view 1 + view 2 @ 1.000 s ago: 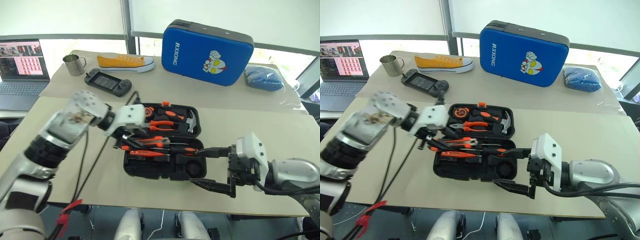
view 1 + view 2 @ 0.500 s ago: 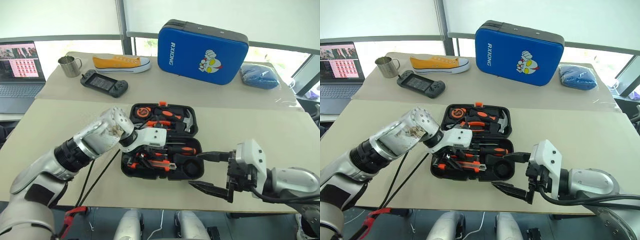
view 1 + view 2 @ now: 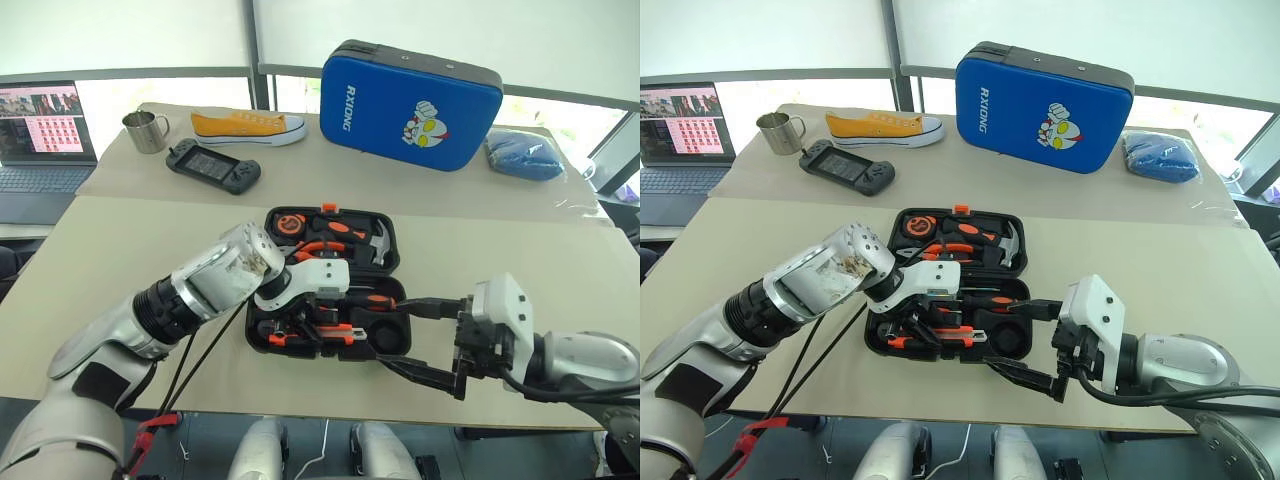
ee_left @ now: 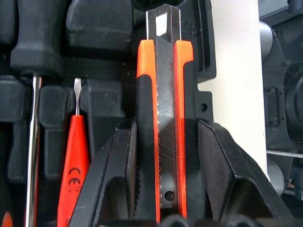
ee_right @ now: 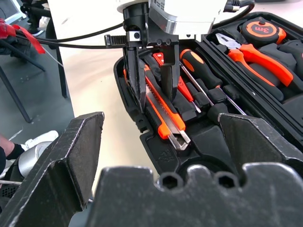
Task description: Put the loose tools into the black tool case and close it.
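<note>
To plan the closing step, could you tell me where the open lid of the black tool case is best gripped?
Judging by its pose, grip the lid at its far rim, beside the orange latch, coming from behind the black tool case; it lies flat, hinged along the middle.

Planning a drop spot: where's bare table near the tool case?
Bare table lies left of the black tool case, below the game controller; more lies right of it, below the blue case. Crowded: the case's front half, with the left gripper inside and the right gripper alongside.
</note>
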`<action>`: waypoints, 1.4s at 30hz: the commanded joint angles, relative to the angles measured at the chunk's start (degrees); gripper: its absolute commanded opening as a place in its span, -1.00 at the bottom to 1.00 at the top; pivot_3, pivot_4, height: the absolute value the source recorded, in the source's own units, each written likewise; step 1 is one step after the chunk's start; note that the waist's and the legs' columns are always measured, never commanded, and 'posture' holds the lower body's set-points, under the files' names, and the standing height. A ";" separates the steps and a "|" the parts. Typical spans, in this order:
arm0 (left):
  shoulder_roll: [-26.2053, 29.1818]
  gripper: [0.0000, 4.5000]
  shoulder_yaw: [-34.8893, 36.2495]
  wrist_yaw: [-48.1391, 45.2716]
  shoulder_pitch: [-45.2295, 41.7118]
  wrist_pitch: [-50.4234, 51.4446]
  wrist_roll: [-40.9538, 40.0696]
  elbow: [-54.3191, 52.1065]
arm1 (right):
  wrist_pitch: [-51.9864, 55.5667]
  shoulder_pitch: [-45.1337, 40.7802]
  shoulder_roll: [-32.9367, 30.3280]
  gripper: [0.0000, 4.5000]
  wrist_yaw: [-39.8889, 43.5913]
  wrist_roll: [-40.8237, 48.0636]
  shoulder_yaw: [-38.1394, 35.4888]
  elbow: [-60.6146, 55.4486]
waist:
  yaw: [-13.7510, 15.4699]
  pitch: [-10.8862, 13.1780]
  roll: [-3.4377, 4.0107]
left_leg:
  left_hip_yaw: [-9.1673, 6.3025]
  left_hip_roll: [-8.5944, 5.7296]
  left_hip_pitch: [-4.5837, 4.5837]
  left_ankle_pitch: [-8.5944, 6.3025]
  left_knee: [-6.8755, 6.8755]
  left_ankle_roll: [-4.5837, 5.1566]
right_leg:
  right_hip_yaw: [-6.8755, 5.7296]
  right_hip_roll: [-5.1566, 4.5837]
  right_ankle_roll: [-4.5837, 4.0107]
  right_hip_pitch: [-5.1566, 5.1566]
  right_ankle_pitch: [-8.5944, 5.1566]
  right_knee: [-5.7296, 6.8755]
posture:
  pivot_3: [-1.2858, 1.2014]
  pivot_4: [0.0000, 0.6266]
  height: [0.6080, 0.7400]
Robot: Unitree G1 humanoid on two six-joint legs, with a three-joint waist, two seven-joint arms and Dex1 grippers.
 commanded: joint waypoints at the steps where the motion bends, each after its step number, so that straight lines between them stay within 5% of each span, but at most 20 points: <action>1: 1.50 -0.35 -3.09 0.67 0.73 -1.64 1.65 0.05 | -0.68 -1.02 0.37 1.00 -0.32 0.68 -1.10 -0.31 | 0.00 -0.01 0.00 | 0.00 0.00 0.02 0.00 0.00 0.00 | 0.00 0.00 0.00 0.01 0.00 0.00 | 0.03 -0.52 0.98; 5: 3.34 -0.35 -2.78 -0.43 0.99 -2.62 1.05 -0.66 | -0.73 -1.43 0.36 1.00 -0.04 0.36 -0.65 0.08 | -0.04 -0.01 0.01 | 0.00 0.01 0.06 0.00 -0.01 0.00 | 0.00 0.01 -0.01 0.04 0.00 0.02 | 0.03 -0.52 0.98; 7: 3.62 0.08 -2.18 -0.88 0.56 -2.13 0.44 -0.40 | -0.76 -1.80 0.28 1.00 0.22 0.31 -0.54 0.48 | -0.20 -0.01 0.01 | 0.00 0.02 0.08 0.00 -0.02 0.00 | 0.01 0.03 -0.01 0.04 0.00 0.03 | 0.03 -0.52 0.98; 12: 5.00 0.76 -0.06 -1.48 -0.41 -3.36 0.18 -0.50 | -0.68 -2.55 0.10 1.00 0.82 0.52 -0.59 1.19 | -0.09 -0.02 0.02 | 0.01 0.02 0.09 0.00 0.01 0.00 | 0.02 0.02 -0.02 0.06 0.00 0.08 | 0.03 -0.52 0.98; 18: 6.47 0.76 6.96 -2.75 -0.61 -4.71 -4.22 -0.24 | -0.94 -2.13 -0.41 1.00 2.50 -0.11 -0.52 1.57 | -0.08 -0.02 0.02 | 0.00 0.02 0.07 0.02 0.04 0.01 | 0.02 0.03 -0.02 0.02 0.00 0.12 | 0.03 -0.52 0.98; 22: 7.22 0.37 9.04 -2.04 1.65 -9.24 -3.67 1.95 | -1.23 -1.76 -0.61 1.00 3.41 -0.82 -0.88 1.90 | -0.09 -0.02 0.02 | 0.00 0.01 0.05 0.01 0.02 0.01 | 0.02 0.02 -0.02 0.00 0.00 0.09 | 0.03 -0.52 0.98; 30: 8.01 -0.93 8.91 -4.06 4.98 -13.30 -4.20 -0.48 | -1.29 -0.96 -0.58 1.00 4.55 -1.60 -1.38 1.76 | -0.02 -0.01 0.02 | 0.01 0.01 0.01 0.01 0.04 0.01 | 0.02 0.01 -0.02 -0.01 0.00 0.09 | 0.03 -0.52 0.98; 42: 7.50 -0.97 3.10 -4.64 6.35 -20.49 3.06 1.01 | -1.05 1.05 -0.95 1.00 5.03 -1.71 -2.81 0.60 | -0.02 -0.02 0.02 | 0.02 0.01 0.04 0.01 0.03 0.01 | 0.02 0.02 -0.02 0.02 0.00 0.09 | 0.03 -0.52 0.98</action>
